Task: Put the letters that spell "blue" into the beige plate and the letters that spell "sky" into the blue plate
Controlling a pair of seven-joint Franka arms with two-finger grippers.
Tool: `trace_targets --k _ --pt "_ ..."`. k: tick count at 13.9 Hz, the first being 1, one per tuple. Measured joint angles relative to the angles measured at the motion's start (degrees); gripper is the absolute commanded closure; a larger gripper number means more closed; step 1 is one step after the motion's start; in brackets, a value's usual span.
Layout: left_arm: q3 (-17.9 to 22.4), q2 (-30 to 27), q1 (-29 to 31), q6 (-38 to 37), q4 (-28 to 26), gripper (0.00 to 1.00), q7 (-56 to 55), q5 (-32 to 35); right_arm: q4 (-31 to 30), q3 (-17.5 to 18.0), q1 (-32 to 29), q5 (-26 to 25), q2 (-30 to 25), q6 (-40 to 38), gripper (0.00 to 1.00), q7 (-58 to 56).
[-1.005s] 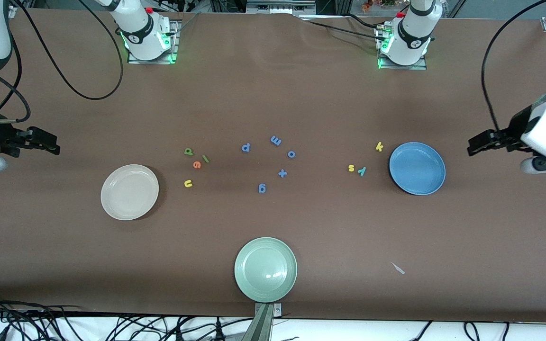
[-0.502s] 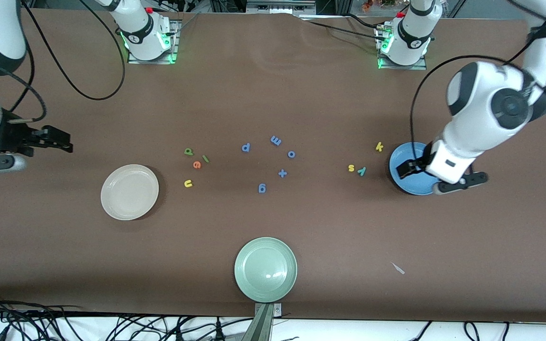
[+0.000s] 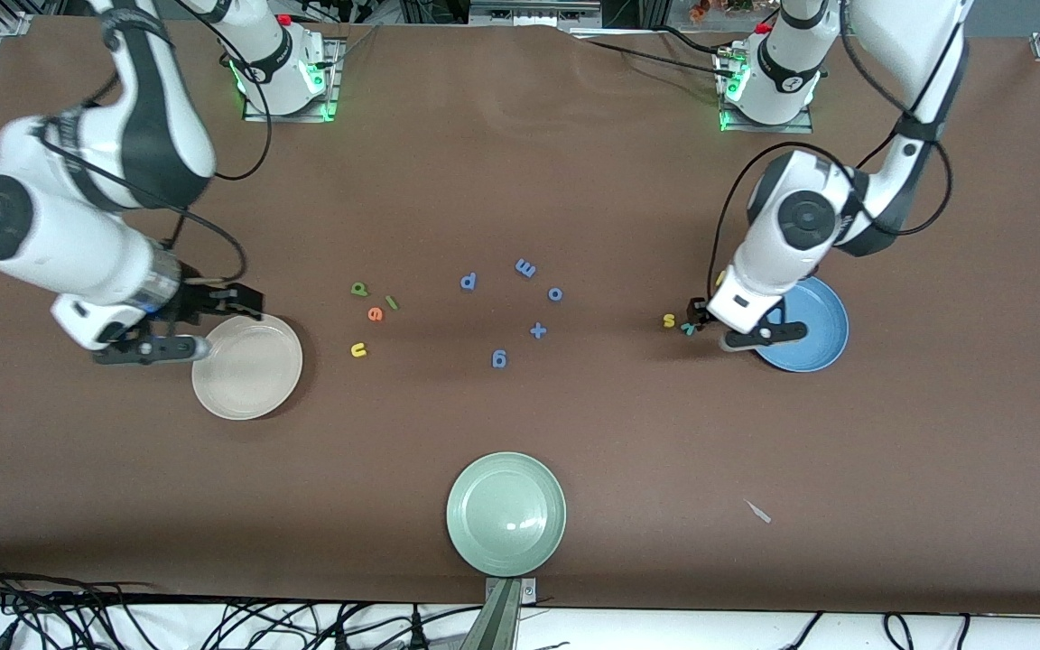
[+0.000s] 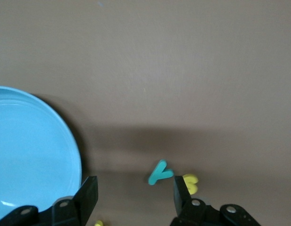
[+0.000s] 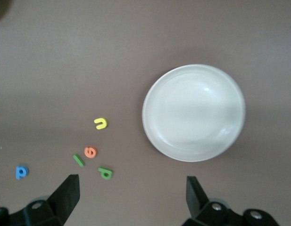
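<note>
Where it lies flat, teal y (image 4: 160,172), tiny, foam.

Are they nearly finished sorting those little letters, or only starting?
Only starting: the beige plate and blue plate hold nothing. The left gripper is at the teal y, fingers open, gripping nothing. The right gripper hangs open over the beige plate. All the letters remain.

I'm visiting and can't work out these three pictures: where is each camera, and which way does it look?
Front view: high across the table, facing both arms' bases; shows the pale green plate and both arms.
Left wrist view: on the left arm, looking down past its claw at the teal y, yellow s and blue plate.
Right wrist view: on the right arm, looking down past its claw at the beige plate and yellow u.
Shared: front and left wrist both show the blue plate.
</note>
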Motion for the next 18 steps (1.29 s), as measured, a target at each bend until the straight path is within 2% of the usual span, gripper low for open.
trace_targets --k 2,5,7,9,11,15,18 --pt "-0.3 2.2 -0.5 1.1 0.0 0.25 0.2 5.3 -3.1 0.1 2.7 0.0 0.4 4.0 0.0 2.7" --pt "-1.1 2.8 -0.3 1.4 0.1 0.29 5.2 6.2 -6.7 0.1 4.6 0.1 1.8 9.5 0.0 4.4" --pt "-1.1 3.0 0.4 1.4 0.1 0.32 9.5 5.2 -10.8 0.1 5.9 0.1 2.9 15.7 0.0 5.8" --pt "-1.1 4.3 1.3 1.6 0.1 0.32 15.0 0.6 -15.1 0.1 7.0 0.1 3.5 20.6 0.0 6.7" --pt "-1.2 6.0 1.8 3.1 0.1 0.32 17.5 -1.7 -18.0 0.1 7.5 0.1 3.6 22.4 0.0 6.7" --pt "-2.9 6.5 2.1 3.6 0.7 0.37 17.5 -1.8 -21.4 0.1 8.7 0.1 3.5 23.8 0.0 6.7" --pt "-3.1 6.6 2.1 3.6 0.8 0.37 17.8 -1.8 -25.4 0.1 9.8 0.1 3.5 27.7 0.0 6.8"
